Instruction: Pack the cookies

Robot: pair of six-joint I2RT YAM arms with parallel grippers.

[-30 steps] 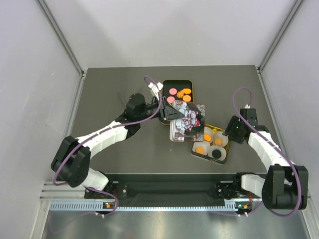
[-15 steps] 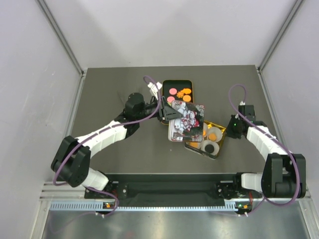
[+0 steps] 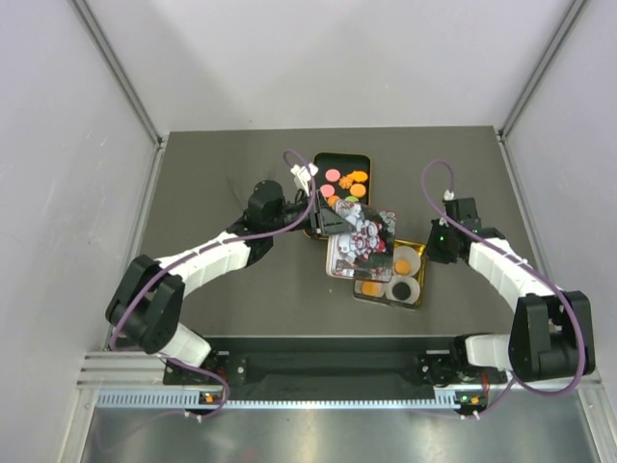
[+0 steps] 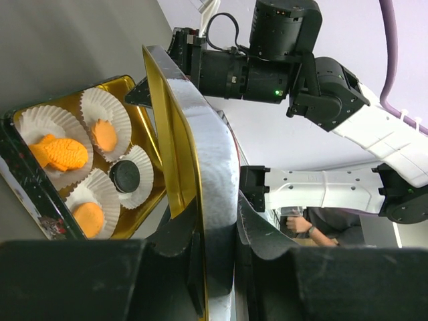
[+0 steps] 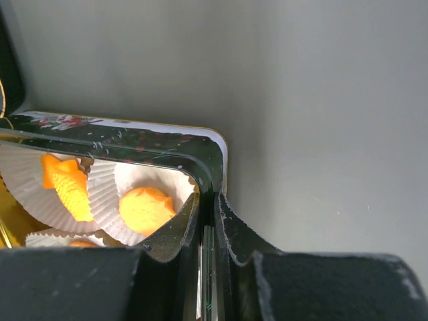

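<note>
A gold tin (image 3: 421,280) holds white paper cups with orange cookies (image 3: 401,265) and a black cookie (image 3: 398,289). My right gripper (image 3: 432,253) is shut on the tin's right wall; in the right wrist view it (image 5: 208,200) pinches the dark wall (image 5: 134,144) next to a round orange cookie (image 5: 144,207). My left gripper (image 3: 333,220) is shut on the patterned tin lid (image 3: 364,241) and holds it tilted over the tin's left part. In the left wrist view the lid (image 4: 200,134) stands on edge in my gripper (image 4: 212,207), beside the tin (image 4: 73,90).
A black tray (image 3: 318,169) at the back holds loose pink cookies (image 3: 333,176) and orange cookies (image 3: 359,177), just behind the lid. White side walls enclose the grey table (image 3: 222,164).
My right gripper has pulled the gold tin to the left, so more of it now lies under the lid. The left gripper and lid have shifted only slightly.
</note>
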